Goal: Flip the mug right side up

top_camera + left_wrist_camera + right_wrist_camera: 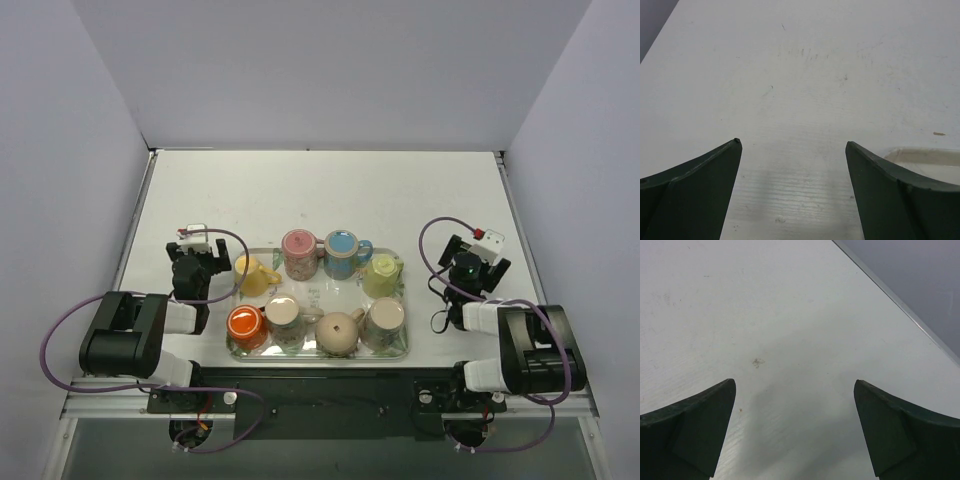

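A clear tray [318, 292] holds several mugs and a tan teapot [340, 333]. A yellow mug [254, 276] at its left edge stands upside down. A pink mug [299, 251] shows a flat pink top; I cannot tell whether that is its base. A blue mug [343, 250], a yellow-green mug [381, 274] and an orange mug [245, 325] stand upside down. My left gripper [197, 248] [793, 142] is open and empty over bare table left of the tray. My right gripper [478, 250] [794, 381] is open and empty right of the tray.
The tray's far-left corner [920, 155] shows beside the left gripper's right finger. A white cup [283, 315] and a pale mug [384, 320] stand at the tray's front. The table's right edge [900, 305] and the grey wall run past the right gripper.
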Controlling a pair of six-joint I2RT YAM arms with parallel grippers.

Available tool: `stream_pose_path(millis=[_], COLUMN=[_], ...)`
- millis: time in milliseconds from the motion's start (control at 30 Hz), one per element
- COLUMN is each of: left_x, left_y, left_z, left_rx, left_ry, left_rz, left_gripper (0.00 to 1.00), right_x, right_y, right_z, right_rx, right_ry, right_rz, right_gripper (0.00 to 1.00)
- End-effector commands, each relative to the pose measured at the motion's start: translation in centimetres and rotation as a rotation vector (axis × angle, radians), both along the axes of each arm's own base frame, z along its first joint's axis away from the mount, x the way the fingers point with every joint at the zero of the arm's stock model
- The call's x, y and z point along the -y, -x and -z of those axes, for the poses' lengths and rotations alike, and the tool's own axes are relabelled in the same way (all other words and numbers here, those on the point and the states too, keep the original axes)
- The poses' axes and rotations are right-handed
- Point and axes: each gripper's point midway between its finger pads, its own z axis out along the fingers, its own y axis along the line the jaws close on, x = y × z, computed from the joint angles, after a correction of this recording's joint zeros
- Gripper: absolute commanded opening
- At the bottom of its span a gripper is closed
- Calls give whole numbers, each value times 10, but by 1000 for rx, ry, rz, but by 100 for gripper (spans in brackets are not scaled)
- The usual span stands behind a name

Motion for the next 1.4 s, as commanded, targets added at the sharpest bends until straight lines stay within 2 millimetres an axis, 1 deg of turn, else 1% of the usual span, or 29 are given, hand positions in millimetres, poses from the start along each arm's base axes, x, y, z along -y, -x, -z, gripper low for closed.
stream_pose_path(millis=[0,33,67,100,133,167,200,233,267,300,333,367,400,433,467,500,533,567,600,633,667,700,733,767,867,1000,1067,1167,1367], left_x=[-2,-2,-2,-1,-3,-2,-5,-7,-15,-11,-23,-18,-24,-20,-25,-22,-22,-21,-19,-20,-17,-18,-16,-15,-9,-5,-7,-9,-8], left_y=[-12,-12,-12,-12,-12,-12,-13,-16,-15,-23,-19,-25,-23,-27,-25,-30,-27,-33,-29,-36,-30,-34,-30,-31,-25,-21,-20,-21,-20], left_z=[-23,-23,-24,-23,-23,-23,-24,-32,-27,-45,-36,-56,-53,-69,-69,-86,-78,-97,-88,-108,-98,-111,-108,-116,-118,-119,-119,-117,-118], left_rx=[74,76,77,76,74,73,75,90,52,82,19,56,23,47,25,45,-23,-6,-81,-64,-140,-137,-172,-168,-167,-139,-142,-148,-146], left_ry=[21,21,21,23,24,27,29,39,60,84,107,123,145,150,141,128,108,69,76,59,75,68,81,92,112,104,99,95,97], left_rz=[-19,-19,-19,-16,-19,-15,-24,-35,-55,-17,-26,24,27,73,74,108,117,145,160,166,176,179,185,185,211,229,222,209,216], left_gripper=[96,96,96,96,96,96,96,97,97,97,97,97,97,97,97,97,97,97,97,97,97,97,97,97,97,97,97,97,96], right_x=[3,10,9,11,12,9,5,-4,-13,-23,-35,-51,-68,-83,-100,-123,-135,-156,-170,-187,-206,-222,-236,-247,-275,-299,-303,-302,-298], right_y=[-10,4,-6,10,-1,10,-1,7,-2,4,-4,-2,-11,-11,-19,-21,-29,-34,-45,-45,-49,-55,-55,-59,-68,-60,-51,-39,-23], right_z=[-40,-32,-60,-47,-77,-69,-96,-90,-106,-102,-117,-112,-123,-121,-127,-128,-128,-131,-129,-126,-122,-114,-115,-108,-108,-105,-97,-86,-79], right_rx=[81,-9,46,-47,2,-89,-52,-127,-111,-169,-160,-203,-189,-211,-213,-226,-236,-244,-271,-315,-385,-432,-460,-486,-492,-547,-577,-616,-694], right_ry=[21,40,11,-28,-59,-76,-102,-146,-181,-228,-267,-324,-354,-416,-449,-538,-577,-656,-697,-751,-815,-862,-914,-967,-1133,-1174,-1193,-1209,-1174], right_rz=[67,125,146,192,204,204,195,178,148,126,96,51,1,-28,-73,-127,-143,-193,-214,-245,-275,-279,-311,-290,-285,-287,-260,-219,-180], right_gripper=[98,98,98,99,99,99,97,96,92,90,88,88,88,88,88,89,90,91,91,91,91,91,91,90,84,80,80,71,71])
